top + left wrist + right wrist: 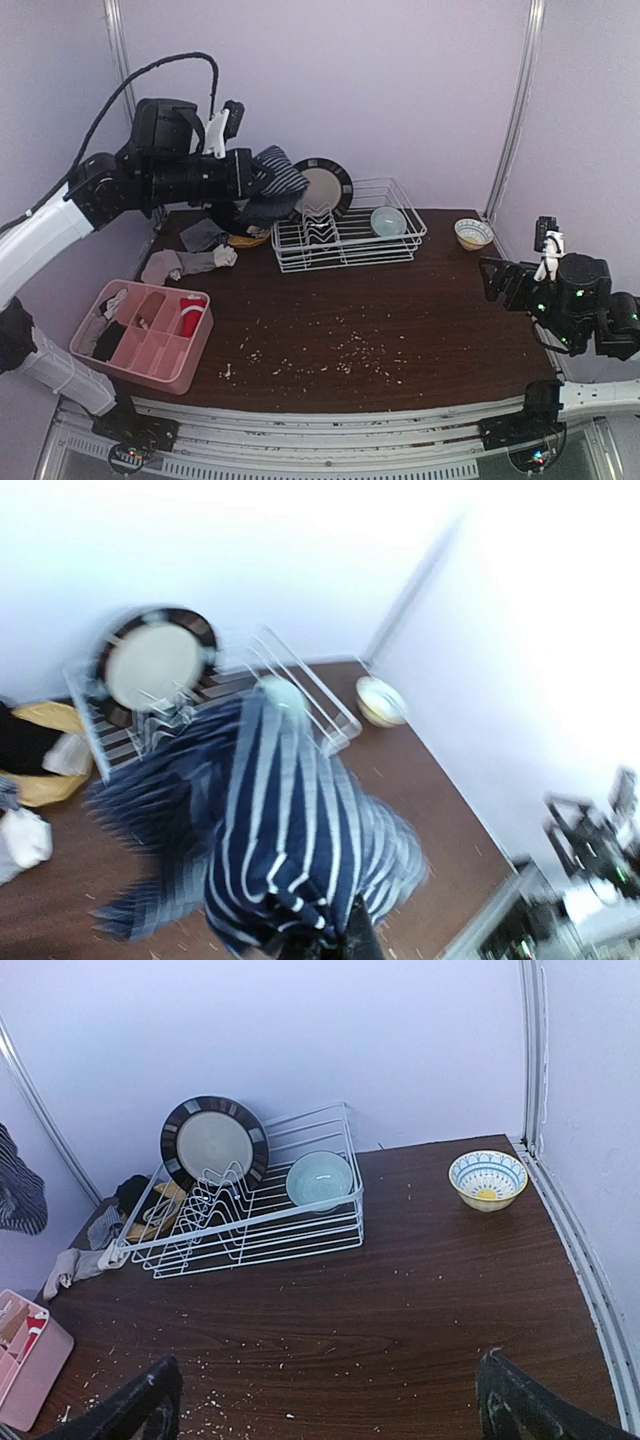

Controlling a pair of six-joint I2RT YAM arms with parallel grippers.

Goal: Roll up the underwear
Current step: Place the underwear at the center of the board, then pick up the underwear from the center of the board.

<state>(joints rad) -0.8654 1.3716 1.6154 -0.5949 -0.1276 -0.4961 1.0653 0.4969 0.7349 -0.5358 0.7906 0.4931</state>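
Observation:
My left gripper (256, 176) is shut on a dark blue-and-white striped underwear (278, 178), held in the air above the table's back left corner. In the left wrist view the striped underwear (290, 820) hangs blurred over the jaws of the left gripper (335, 942), hiding most of them. More underwear (204, 236) lies in a grey and dark heap at the back left, with pale grey pieces (185, 263) beside it. A red piece (192, 315) sits in the pink tray (150, 368). My right gripper (492, 280) (325, 1405) hovers open over the right side, holding nothing.
A white wire dish rack (345, 248) at the back holds a dark-rimmed plate (322, 188) and a teal bowl (388, 221). A patterned bowl (473, 233) stands at the back right. White crumbs (345, 355) are scattered over the brown tabletop.

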